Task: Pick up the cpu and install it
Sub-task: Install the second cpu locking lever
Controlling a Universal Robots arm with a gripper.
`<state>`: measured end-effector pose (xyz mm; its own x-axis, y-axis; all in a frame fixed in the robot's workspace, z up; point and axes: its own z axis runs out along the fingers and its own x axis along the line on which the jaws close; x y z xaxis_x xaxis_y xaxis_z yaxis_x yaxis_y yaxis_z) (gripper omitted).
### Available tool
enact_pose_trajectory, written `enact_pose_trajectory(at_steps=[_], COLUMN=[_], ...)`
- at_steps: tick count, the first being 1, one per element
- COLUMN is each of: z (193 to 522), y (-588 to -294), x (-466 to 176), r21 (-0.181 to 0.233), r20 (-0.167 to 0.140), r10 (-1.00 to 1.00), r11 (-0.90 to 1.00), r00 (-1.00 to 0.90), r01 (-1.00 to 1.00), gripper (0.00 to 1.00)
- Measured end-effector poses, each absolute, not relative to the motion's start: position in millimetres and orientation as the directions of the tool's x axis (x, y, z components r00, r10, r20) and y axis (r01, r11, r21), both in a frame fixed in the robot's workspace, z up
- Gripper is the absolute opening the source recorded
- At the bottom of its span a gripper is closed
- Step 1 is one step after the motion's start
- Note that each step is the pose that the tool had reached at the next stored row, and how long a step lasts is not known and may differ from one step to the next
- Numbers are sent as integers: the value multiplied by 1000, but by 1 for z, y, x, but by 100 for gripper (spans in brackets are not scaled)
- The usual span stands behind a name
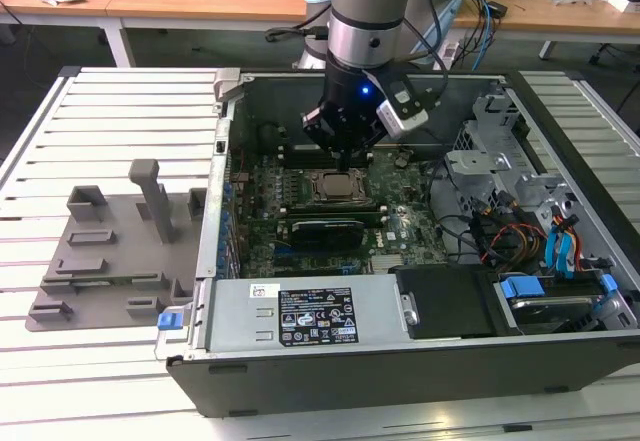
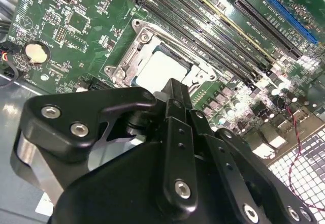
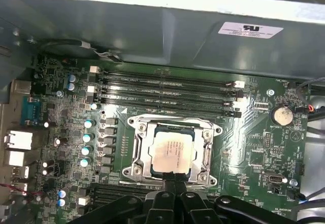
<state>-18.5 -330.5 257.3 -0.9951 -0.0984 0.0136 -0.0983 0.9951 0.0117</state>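
**Chip seated in socket, pincer poised just above it**

Motherboard (image 1: 400, 226) lies flat in the open computer case (image 1: 420, 361), which rests on a slatted white table (image 1: 110, 131). The robot arm (image 1: 368, 11) comes down from above into the case, and its gripper (image 1: 345, 166) hangs directly over the socket area near the middle of the board.

The cpu (image 3: 171, 152) lies flat inside the socket frame (image 3: 136, 148), its pale metal top facing up and level with the metal edges around it. In the second wrist view the same cpu (image 2: 161, 69) shows as a pale square within the silver frame, just beyond the tip of the black fingers (image 2: 175, 94). In the first wrist view the gripper (image 3: 175, 181) ends at the edge of the frame nearest the camera, its two fingertips pressed together into a single narrow point with no gap visible between them. Nothing is held between them; the chip sits apart from the tips, just beside and below them, and whether the tips touch the frame cannot be told.

Rows of long black memory slots (image 3: 167, 89) run along the far side of the socket in the first wrist view. On the exterior view's left a grey plastic fixture (image 1: 120, 251) stands on the table, well apart from the case.
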Motion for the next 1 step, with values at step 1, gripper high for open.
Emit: enact_pose_trajectory(at_steps=[1], z=[257], y=[-330], x=[-19], r21=[12], r20=[14], r10=[-98], r11=[995], r00=[-995], r01=[-98], gripper=[11])
